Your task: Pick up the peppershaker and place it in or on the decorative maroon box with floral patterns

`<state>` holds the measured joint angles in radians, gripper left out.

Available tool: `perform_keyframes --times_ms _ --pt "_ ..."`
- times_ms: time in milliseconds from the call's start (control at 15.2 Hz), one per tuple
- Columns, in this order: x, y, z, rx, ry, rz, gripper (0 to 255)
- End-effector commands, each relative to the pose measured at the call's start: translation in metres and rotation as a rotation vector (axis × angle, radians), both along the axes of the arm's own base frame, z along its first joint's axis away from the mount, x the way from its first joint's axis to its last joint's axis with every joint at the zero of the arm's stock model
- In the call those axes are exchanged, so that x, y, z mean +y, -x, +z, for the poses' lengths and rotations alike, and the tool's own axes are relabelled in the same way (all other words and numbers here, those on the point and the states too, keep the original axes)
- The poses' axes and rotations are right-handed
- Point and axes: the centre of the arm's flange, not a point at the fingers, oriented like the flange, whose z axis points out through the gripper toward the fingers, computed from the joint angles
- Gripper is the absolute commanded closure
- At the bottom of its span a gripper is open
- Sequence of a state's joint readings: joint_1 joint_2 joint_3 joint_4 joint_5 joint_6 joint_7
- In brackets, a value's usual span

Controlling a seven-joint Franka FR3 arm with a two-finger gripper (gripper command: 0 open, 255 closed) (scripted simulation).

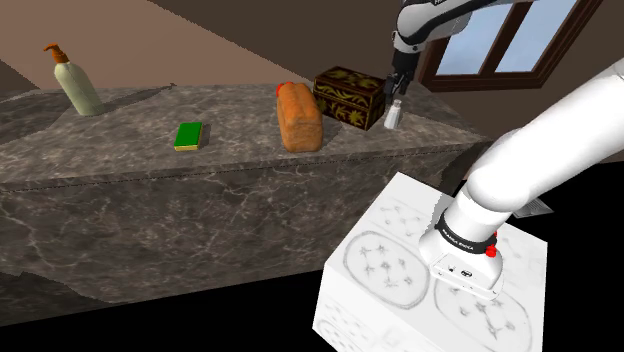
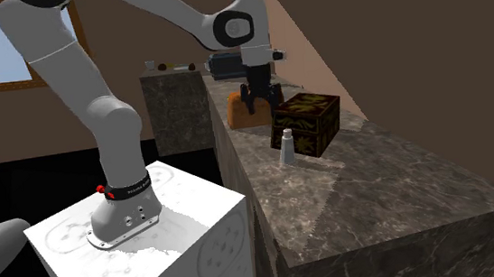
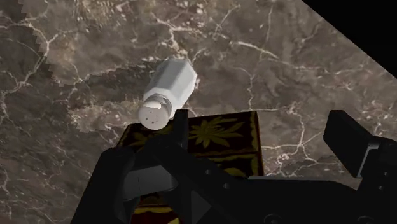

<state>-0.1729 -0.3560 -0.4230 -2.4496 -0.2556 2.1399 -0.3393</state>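
one long counter [image 1: 120,190] of dark veined stone runs across the scene, its left end cut off by the shoulder view's edge, with a black area below it and to its right. one white arm [image 1: 560,130] climbs from one white patterned stand [image 1: 395,215] at the shoulder view's lower right, and its elbow passes out of the right side of that view. one window [image 1: 505,40] on the far wall is cut by the frame and partly covered by the arm. in the second exterior view a taller stone block [image 2: 175,111] at the far end carries a few objects too small to name. more than five things stand on the counter, one of each. the dark maroon box [image 1: 348,97] with gold floral patterns sits near the counter's right end in the shoulder view, and the hand hides its lower half in the wrist view. left of it stands a brown loaf [image 1: 299,120], half covered by the hand in the second exterior view. at far left is a pale pump bottle [image 1: 72,82], and between those two lies a green sponge [image 1: 188,136]. the white pepper shaker [image 3: 167,92] stands upright on the stone just beside the box, on the shoulder view's right of it. it is apart from the gripper [image 3: 261,126], which hovers above box and shaker with its two fingers [image 3: 347,137] spread wide, holding nothing.
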Motion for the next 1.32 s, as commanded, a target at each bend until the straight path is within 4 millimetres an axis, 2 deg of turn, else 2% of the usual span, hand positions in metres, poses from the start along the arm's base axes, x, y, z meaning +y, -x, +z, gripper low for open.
perform_keyframes --times_ms 0,264,330,858,1254 --pt "-0.023 -0.002 -0.01 -0.007 0.008 0.005 0" --pt "-0.069 -0.011 -0.03 -0.019 0.021 0.012 0" --pt "-0.075 -0.012 -0.032 -0.02 0.023 0.012 0" --pt "-0.079 -0.012 -0.072 -0.02 0.023 0.012 0" --pt "-0.079 -0.012 -0.072 -0.02 0.023 0.012 0"
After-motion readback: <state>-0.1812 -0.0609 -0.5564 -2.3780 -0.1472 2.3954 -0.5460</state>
